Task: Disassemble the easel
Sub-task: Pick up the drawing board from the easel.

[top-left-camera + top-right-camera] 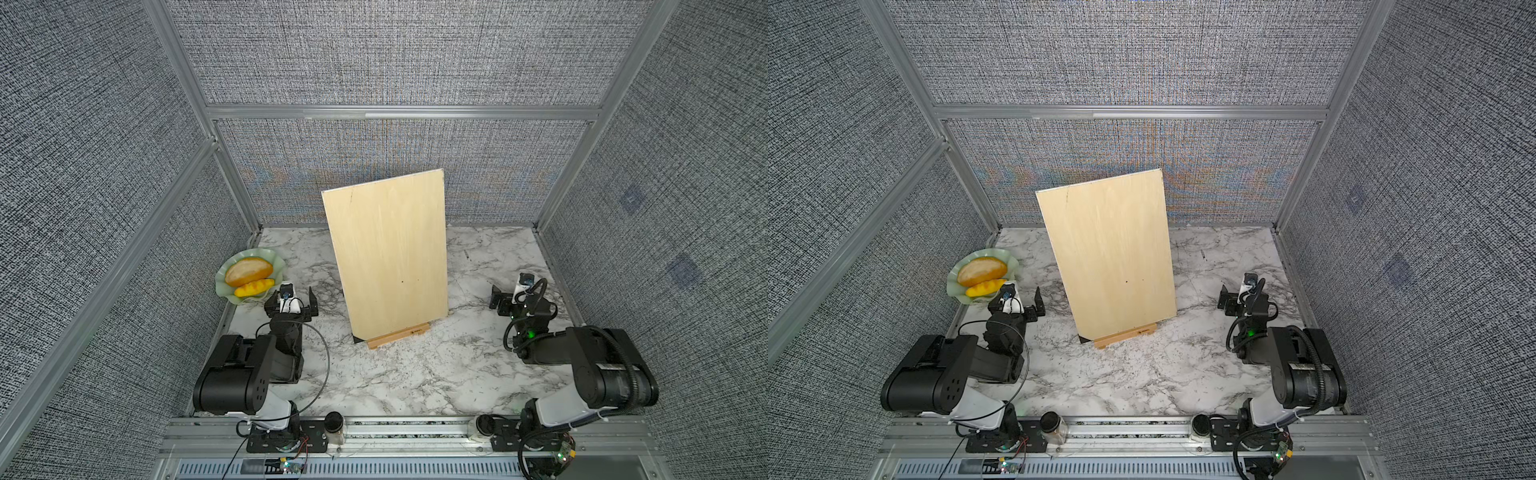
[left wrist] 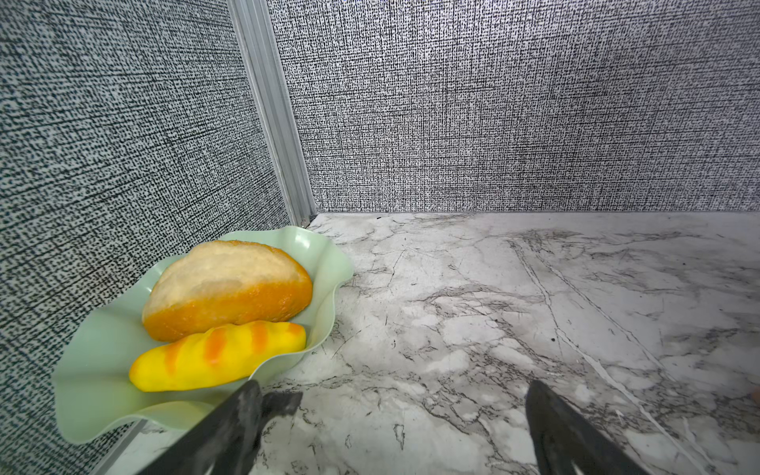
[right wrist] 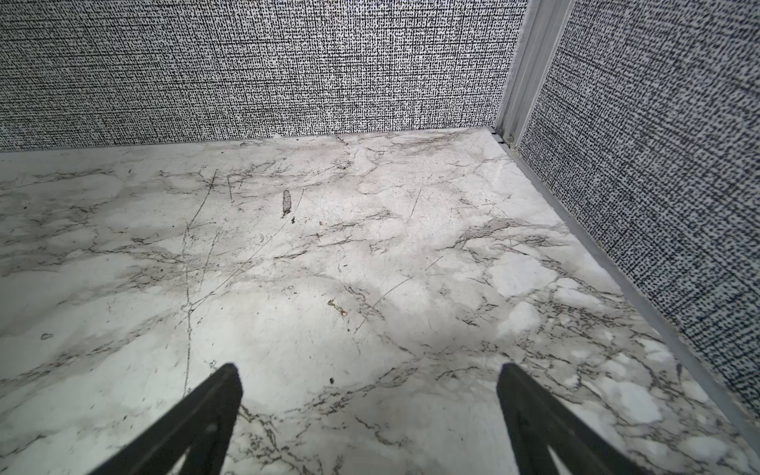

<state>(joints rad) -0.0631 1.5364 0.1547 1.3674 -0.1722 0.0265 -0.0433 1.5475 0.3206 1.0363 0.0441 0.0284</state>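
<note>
At the left-centre of both top views, a pale green wavy plate (image 1: 219,286) sits against the side wall, holding a bread roll (image 1: 248,271) and a yellow striped toy loaf (image 1: 254,287). Just right of it is the left gripper (image 2: 392,388), jaws spread wide over the marble table (image 1: 415,374), gripping nothing. In the middle stands a tall plywood board (image 1: 386,257) with a black lower-left corner, leaning back. The easel (image 1: 399,335) is under it, lower centre of the frame; only its orange-tan front ledge with a dark logo shows, the rest hidden behind the board. At right-centre the right gripper (image 3: 369,370) is likewise spread and empty above bare marble, well apart from the easel.
</note>
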